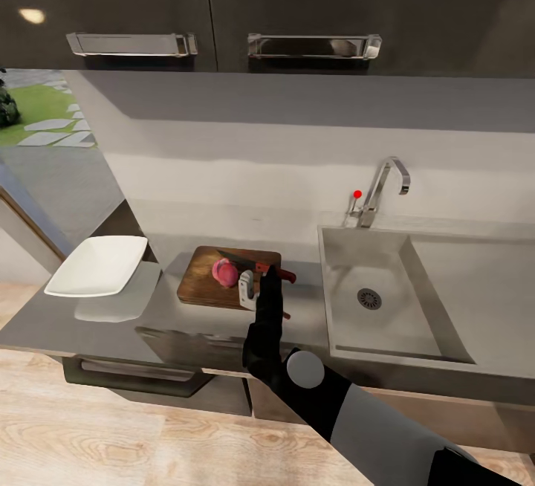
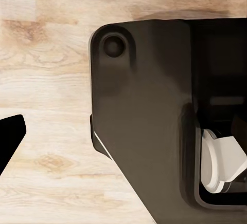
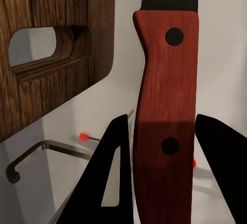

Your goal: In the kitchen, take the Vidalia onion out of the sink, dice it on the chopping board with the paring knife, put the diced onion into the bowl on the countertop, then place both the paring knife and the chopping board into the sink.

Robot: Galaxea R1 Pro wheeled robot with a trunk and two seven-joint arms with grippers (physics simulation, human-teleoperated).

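Note:
The brown chopping board (image 1: 204, 282) lies on the grey countertop (image 1: 74, 322), left of the sink (image 1: 349, 248). The reddish-pink Vidalia onion (image 1: 224, 272) rests whole on it. My right gripper (image 1: 258, 287) is at the board's right end, shut on the paring knife's red handle (image 3: 165, 95), with a black finger (image 3: 117, 172) pressed against each side. The dark blade (image 1: 236, 256) reaches over the board just behind the onion. The white bowl (image 1: 100, 264) sits at the counter's left end. One dark left fingertip (image 2: 10, 137) hangs over the wooden floor; I cannot make out its jaws.
The steel tap (image 1: 383, 189) with its red-tipped lever (image 1: 357, 193) rises behind the sink basin, whose drain (image 1: 369, 298) is bare. Dark wall cabinets (image 1: 223, 3) hang overhead. The board's handle slot (image 3: 36, 44) lies beside the knife. My dark base (image 2: 149, 116) stands near the left arm.

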